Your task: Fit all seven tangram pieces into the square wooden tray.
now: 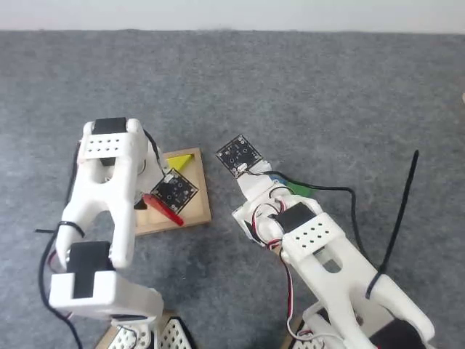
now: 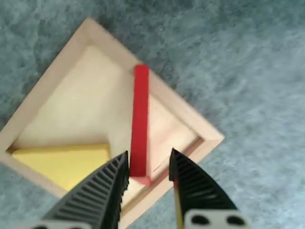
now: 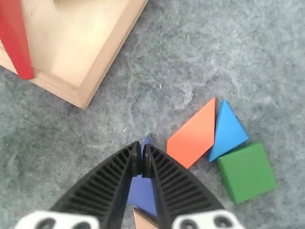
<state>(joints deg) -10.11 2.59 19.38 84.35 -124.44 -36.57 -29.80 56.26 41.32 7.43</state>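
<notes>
While just one piece lies flat in the tray (image 2: 47, 83), progress: early, with six of the seven apparently left to seat.
yellow piece (image 2: 62, 162): flat in a tray corner, against the rim; this one looks done.
red piece (image 2: 139, 119): on edge, slanting across the tray with one end over the rim; not seated.
left gripper (image 2: 148, 155): above the tray, jaws apart on either side of the red piece's end. A gap shows on one side, and I cannot tell whether the other finger touches.
right gripper (image 3: 142, 147): low over the carpet (image 3: 248, 52) beside the tray, jaws pressed together, nothing visibly clamped.
dark blue piece (image 3: 141, 193): on the carpet under the right gripper, its tip poking past the fingertips.
orange piece (image 3: 193, 138) and light blue piece (image 3: 228, 131): touching each other on the carpet, near the right gripper.
green piece (image 3: 247, 171): just beside the light blue piece.
pale sliver (image 3: 143, 223): perhaps the seventh piece; too little shows to tell.
left to do: lay the red piece flat, then bring over the carpet pieces.
</notes>
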